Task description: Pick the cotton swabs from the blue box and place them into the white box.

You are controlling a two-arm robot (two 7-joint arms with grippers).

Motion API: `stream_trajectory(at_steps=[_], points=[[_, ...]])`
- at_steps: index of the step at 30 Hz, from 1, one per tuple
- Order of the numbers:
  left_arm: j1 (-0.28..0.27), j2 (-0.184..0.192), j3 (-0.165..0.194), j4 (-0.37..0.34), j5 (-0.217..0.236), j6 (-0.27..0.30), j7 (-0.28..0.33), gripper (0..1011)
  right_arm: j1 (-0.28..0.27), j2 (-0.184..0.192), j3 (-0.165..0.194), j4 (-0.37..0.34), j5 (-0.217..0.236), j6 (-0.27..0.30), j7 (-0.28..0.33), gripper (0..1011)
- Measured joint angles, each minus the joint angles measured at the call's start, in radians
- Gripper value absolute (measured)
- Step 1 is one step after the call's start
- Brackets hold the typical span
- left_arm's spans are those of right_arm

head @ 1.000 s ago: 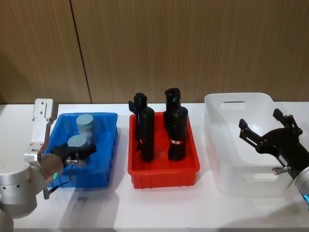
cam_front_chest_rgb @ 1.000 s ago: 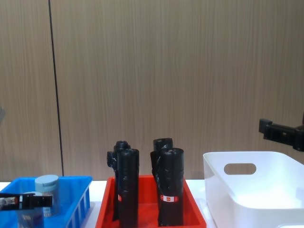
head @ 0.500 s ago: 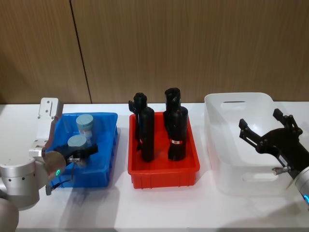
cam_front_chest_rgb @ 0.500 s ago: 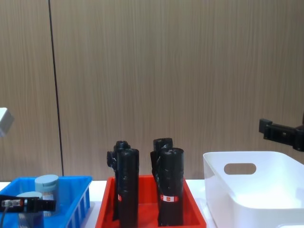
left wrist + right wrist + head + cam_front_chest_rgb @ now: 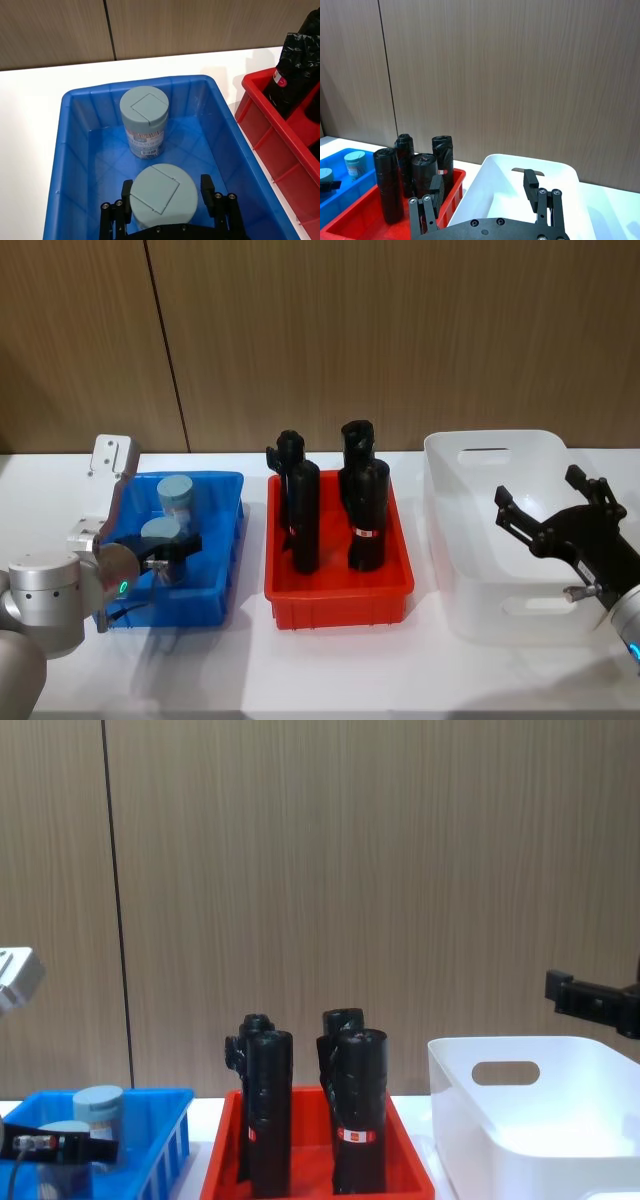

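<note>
Fingers (image 5: pixel 206 186) of the left gripper (image 5: pixel 165 185) stand parted, one on each side of the pale blue lid of the nearer cotton swabs tub (image 5: pixel 161 200). They sit close to the lid's edge, but firm contact cannot be confirmed. This tub stands upright at the near end of the blue box (image 5: pixel 75 165). The second cotton swabs tub (image 5: pixel 144 114) stands upright farther back in the same box, apart from the first, with its label facing the wrist camera. In the head view the left gripper is low inside the blue box, its arm entering from the near left of the table (image 5: pixel 330 670).

The blue box is at the robot's left. The red tray (image 5: pixel 340 605) sits just beside it in the middle, carrying four black cylinders (image 5: pixel 305 520), all upright. The white box (image 5: pixel 500 615) stands at the right, beside the tray.

The right gripper (image 5: pixel 540 495) hovers over the near part of the white box, fingers spread wide, holding nothing.
</note>
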Motion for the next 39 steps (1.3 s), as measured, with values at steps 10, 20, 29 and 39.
stream_trajectory(at_steps=[10,20,29,39], points=[[-0.023,-0.008,0.002,0.031,0.023,-0.001,-0.016,674,0.0,0.0,0.0,0.0,0.0,0.0,0.0,1002],[-0.03,-0.01,0.002,0.039,0.04,-0.006,-0.023,670,0.0,0.0,0.0,0.0,0.0,0.0,0.0,1002],[-0.019,-0.005,0.002,-0.01,0.066,-0.019,-0.014,670,0.0,0.0,0.0,0.0,0.0,0.0,0.0,1002],[0.02,0.011,0.002,-0.138,0.096,-0.023,0.005,670,0.0,0.0,0.0,0.0,0.0,0.0,0.0,1002]])
